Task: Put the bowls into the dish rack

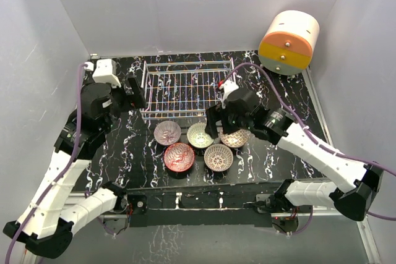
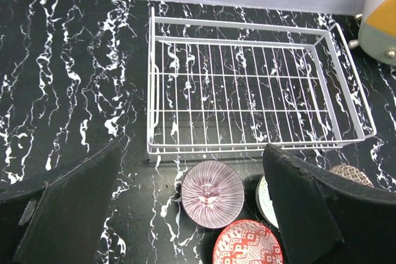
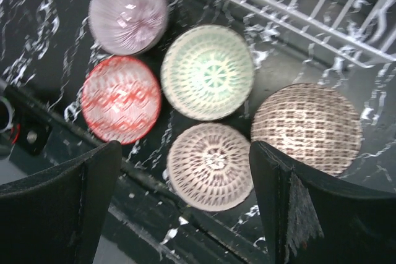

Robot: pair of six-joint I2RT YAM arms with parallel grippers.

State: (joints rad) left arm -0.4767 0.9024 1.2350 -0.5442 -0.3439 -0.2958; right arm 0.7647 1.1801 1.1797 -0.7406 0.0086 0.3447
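Note:
The white wire dish rack (image 1: 185, 91) stands empty at the back middle of the black marbled table. Five bowls sit in a cluster just in front of it: pinkish (image 1: 167, 132), pale green (image 1: 199, 135), red (image 1: 179, 156), and two brown-and-white (image 1: 218, 157) (image 1: 236, 139). My left gripper (image 1: 136, 94) is open and empty, above the rack's left front corner. My right gripper (image 1: 216, 122) is open and empty, hovering above the bowls. The left wrist view shows the rack (image 2: 150, 91), the pinkish bowl (image 2: 212, 193) and the red bowl (image 2: 247, 245). The right wrist view shows a brown-and-white bowl (image 3: 210, 166) between my fingers.
A round orange-and-cream drawer unit (image 1: 288, 41) stands at the back right corner, close to the rack's right end. White walls enclose the table on three sides. A black rail (image 1: 185, 199) runs along the near edge, just in front of the bowls.

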